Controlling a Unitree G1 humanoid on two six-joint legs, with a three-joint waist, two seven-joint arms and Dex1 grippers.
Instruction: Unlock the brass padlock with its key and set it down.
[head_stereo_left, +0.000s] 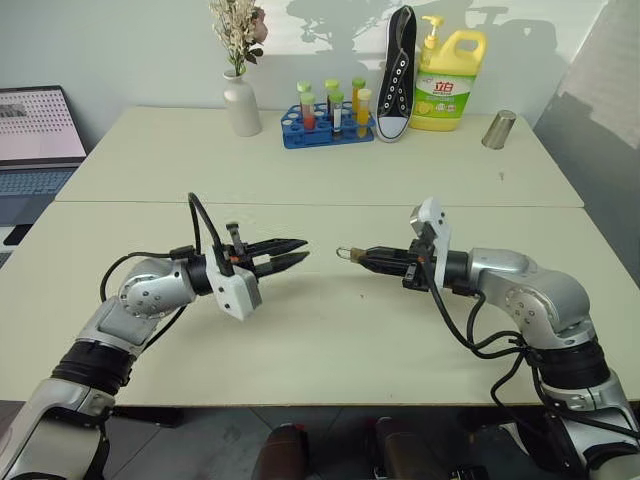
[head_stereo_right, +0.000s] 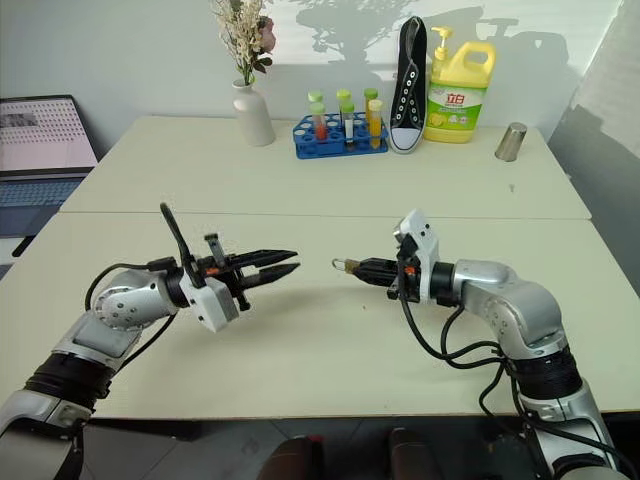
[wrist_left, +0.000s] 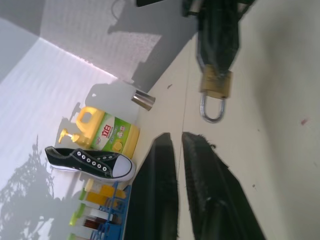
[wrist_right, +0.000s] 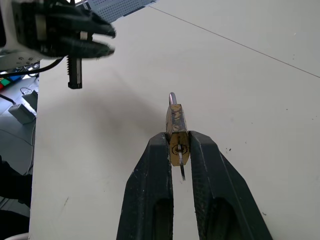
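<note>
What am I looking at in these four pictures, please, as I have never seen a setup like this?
A two-armed robot stands at a pale table. Two pictures come from its head, two from cameras on its wrists. Its right gripper pinches a small brass padlock, shackle pointing outward, above the table. The left gripper is slightly open, holds nothing and faces the lock across a gap. At the far edge stand a vase, a rack of tubes, a shoe, a yellow bottle and a metal cup.

The small brass-coloured padlock with silvery shackle (wrist_right: 176, 131) has its lower body hidden between the right gripper's (wrist_right: 177, 145) black fingers. At ten o'clock, the grey laptop (head_stereo_left: 35, 140) is cut off.
</note>
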